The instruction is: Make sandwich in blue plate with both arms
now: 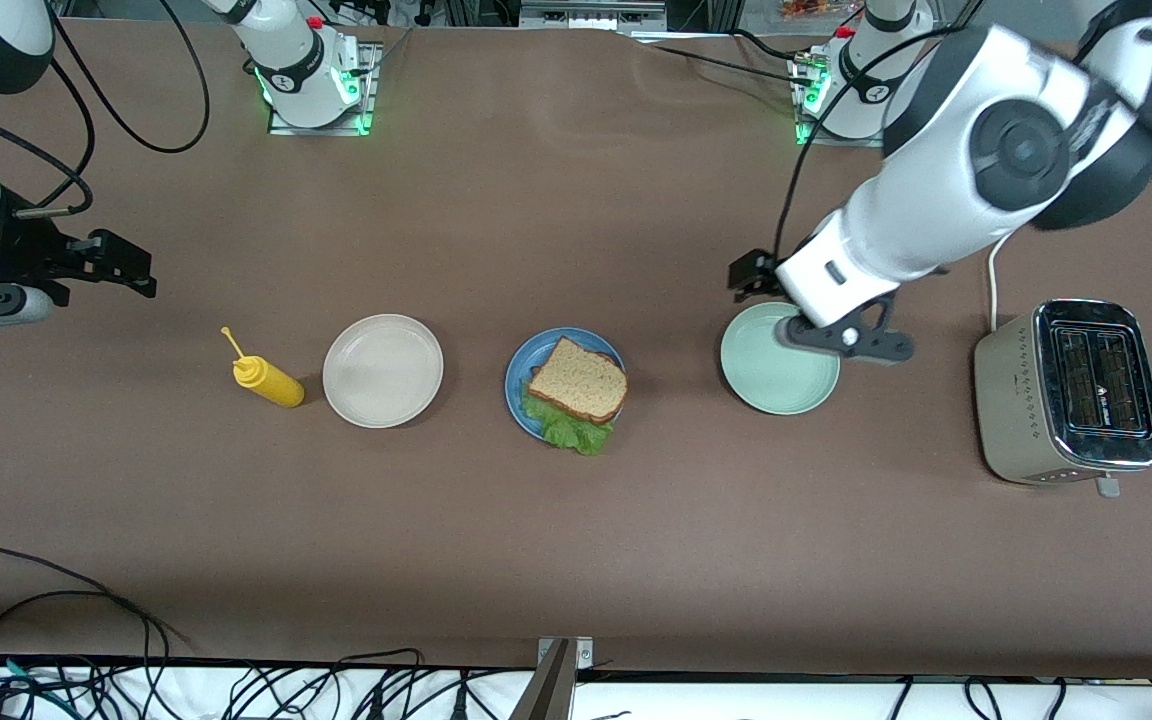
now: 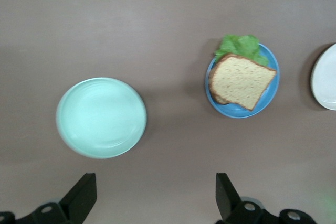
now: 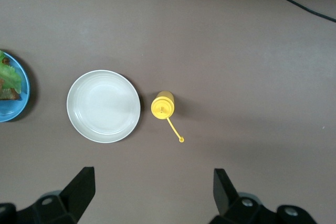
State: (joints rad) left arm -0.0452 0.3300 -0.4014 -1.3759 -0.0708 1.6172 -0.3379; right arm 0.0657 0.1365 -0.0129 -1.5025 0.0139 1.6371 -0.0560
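The sandwich (image 1: pixel 576 388) sits assembled on the blue plate (image 1: pixel 516 385) in the middle of the bench (image 1: pixel 576 540), top slice askew and a lettuce leaf (image 1: pixel 568 428) hanging over the rim on the side nearer the front camera. My left jaws (image 2: pixel 155 195) hang wide apart and empty above the pale green plate (image 1: pixel 771 385), which is bare. My right jaws (image 3: pixel 152 192) are also spread and empty, up over the right arm's end of the bench, looking down on the beige plate (image 3: pixel 103 106) and the yellow squeeze bottle (image 3: pixel 163 104) beside it.

By my reckoning the stacking is done, so the risk now is in meddling. If I lower my left arm carelessly, I could clip the green plate's rim and send it sliding. A sweep toward the middle might knock the tilted top slice off. The toaster (image 1: pixel 1071 392) and its cord lie near my left arm's elbow, which could snag there.
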